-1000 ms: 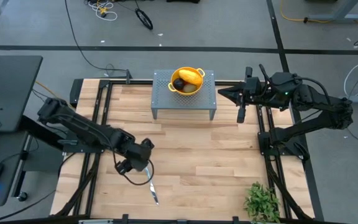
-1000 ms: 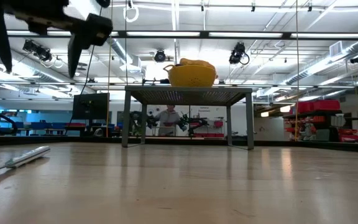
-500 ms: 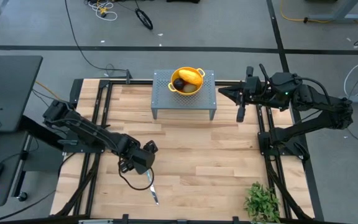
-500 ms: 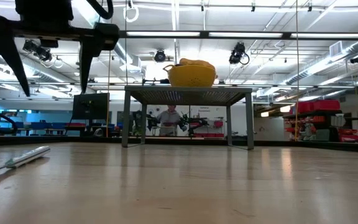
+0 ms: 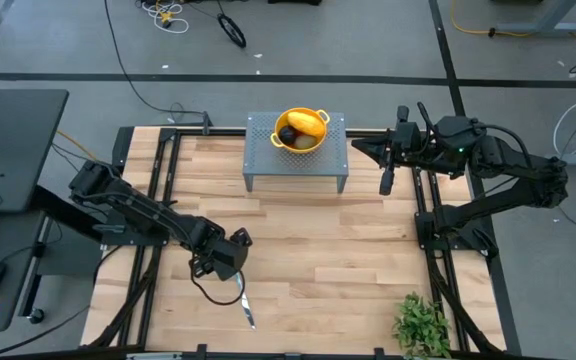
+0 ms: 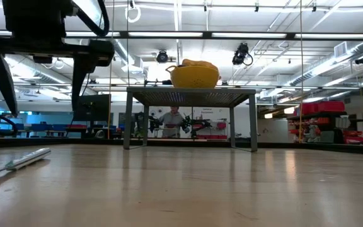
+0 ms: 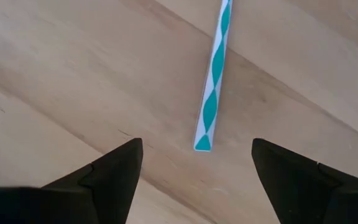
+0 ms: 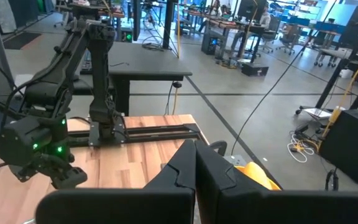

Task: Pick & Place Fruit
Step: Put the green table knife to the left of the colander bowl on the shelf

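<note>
The left gripper [image 7: 194, 171] hung open above the knife [image 7: 214, 81] – lined up, seemingly, to grasp it. The fruit [image 5: 302, 127] sat in the yellow bowl [image 5: 313, 143] on the stand [image 5: 258, 137]. The right gripper [image 5: 358, 149] – closed, empty – waited beside the stand.

Left gripper [image 5: 230, 262] moved down and slightly toward the table's near edge since a second ago, closing in over the knife [image 5: 245, 303]; jaws spread, knife handle [image 7: 212, 93] lying just ahead between the fingers [image 7: 107, 177], not touched.
</note>
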{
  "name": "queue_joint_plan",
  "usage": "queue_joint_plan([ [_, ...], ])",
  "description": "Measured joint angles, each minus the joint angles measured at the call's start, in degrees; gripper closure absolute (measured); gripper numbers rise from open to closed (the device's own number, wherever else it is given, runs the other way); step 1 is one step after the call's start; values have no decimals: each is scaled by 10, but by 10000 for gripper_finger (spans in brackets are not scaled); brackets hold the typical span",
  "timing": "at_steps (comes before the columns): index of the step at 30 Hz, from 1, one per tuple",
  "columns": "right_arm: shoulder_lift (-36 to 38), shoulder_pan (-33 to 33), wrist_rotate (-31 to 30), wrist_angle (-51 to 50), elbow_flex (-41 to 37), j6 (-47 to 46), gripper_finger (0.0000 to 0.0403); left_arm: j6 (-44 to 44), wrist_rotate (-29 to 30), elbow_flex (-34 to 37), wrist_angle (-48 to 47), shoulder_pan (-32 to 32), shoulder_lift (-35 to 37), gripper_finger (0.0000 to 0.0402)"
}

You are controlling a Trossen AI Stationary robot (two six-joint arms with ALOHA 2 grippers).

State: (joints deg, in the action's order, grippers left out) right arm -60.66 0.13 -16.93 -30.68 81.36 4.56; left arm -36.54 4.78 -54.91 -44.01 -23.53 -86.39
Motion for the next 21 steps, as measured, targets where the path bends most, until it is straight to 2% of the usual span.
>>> queue_joint_plan([
  [5,0,0,0,0,0,0,402,-2,-22,0,5,0,0,93],
  [10,0,0,0,-1,0,0,402,2,-36,1,27,0,-35,93],
  [16,0,0,0,-4,0,0,402,-2,-26,0,55,0,-83,93],
  [21,0,0,0,-4,0,0,402,4,-24,1,53,0,-92,93],
])
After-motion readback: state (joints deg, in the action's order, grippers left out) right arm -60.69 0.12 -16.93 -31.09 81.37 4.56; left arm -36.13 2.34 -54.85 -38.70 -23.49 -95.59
